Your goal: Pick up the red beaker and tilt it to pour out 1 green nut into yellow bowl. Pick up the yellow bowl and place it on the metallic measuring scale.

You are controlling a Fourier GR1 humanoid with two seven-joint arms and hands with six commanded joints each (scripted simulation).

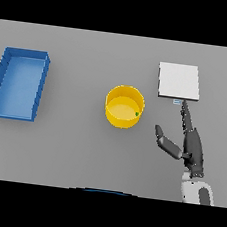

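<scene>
A yellow bowl stands upright at the middle of the table, with one small green nut inside near its right wall. The metallic scale is a flat pale square plate to the bowl's upper right. My right hand is open just right of the bowl and below the scale, its fingers stretched up toward the scale's front edge and its thumb spread toward the bowl. It holds nothing. No red beaker shows. My left hand is out of sight.
A blue rectangular tray lies at the far left of the table.
</scene>
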